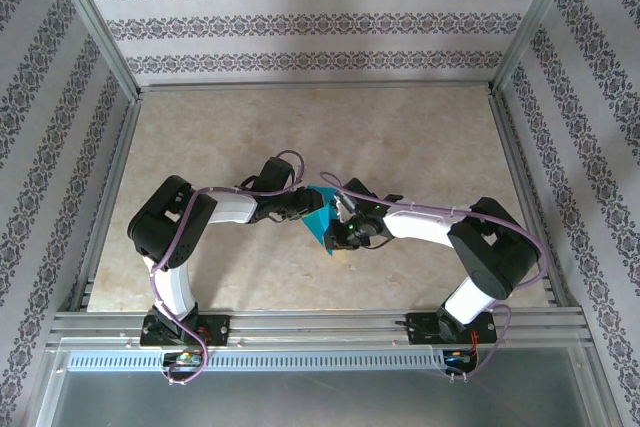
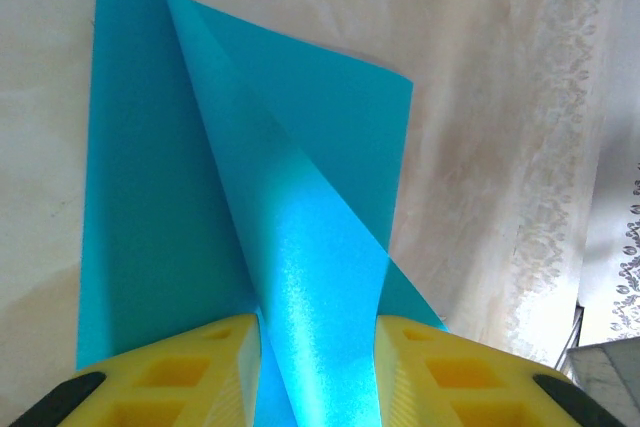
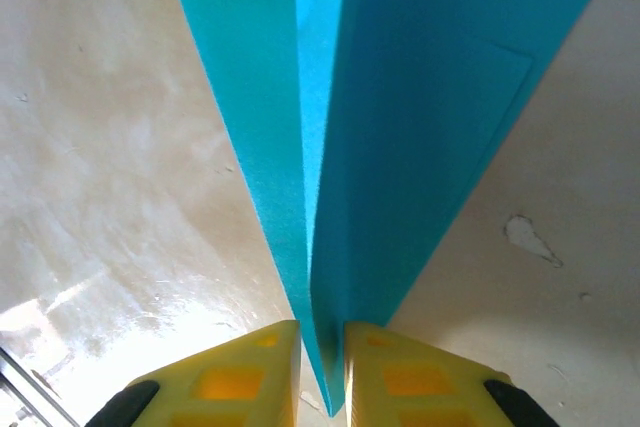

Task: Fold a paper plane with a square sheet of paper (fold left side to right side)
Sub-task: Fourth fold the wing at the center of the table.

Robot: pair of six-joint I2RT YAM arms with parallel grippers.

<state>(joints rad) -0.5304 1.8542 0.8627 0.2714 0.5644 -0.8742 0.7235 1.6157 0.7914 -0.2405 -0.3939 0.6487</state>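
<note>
Yellow fingers [image 3: 250, 372] of our right gripper [image 3: 322, 335] stand narrow, pinching a creased edge of the thin teal-blue square sheet of paper [image 3: 400, 97] above the pale marbled table [image 3: 120, 147]. Our left gripper [image 2: 317, 337] is partly parted, a raised flap running between its jaws; we cannot tell whether it grips. Seen from above, the sheet lies mid-table between both grippers.

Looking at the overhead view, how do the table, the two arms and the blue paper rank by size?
Largest to smallest:
1. table
2. left arm and right arm: they look about alike, so no order between them
3. blue paper, partly covered by the arms
</note>
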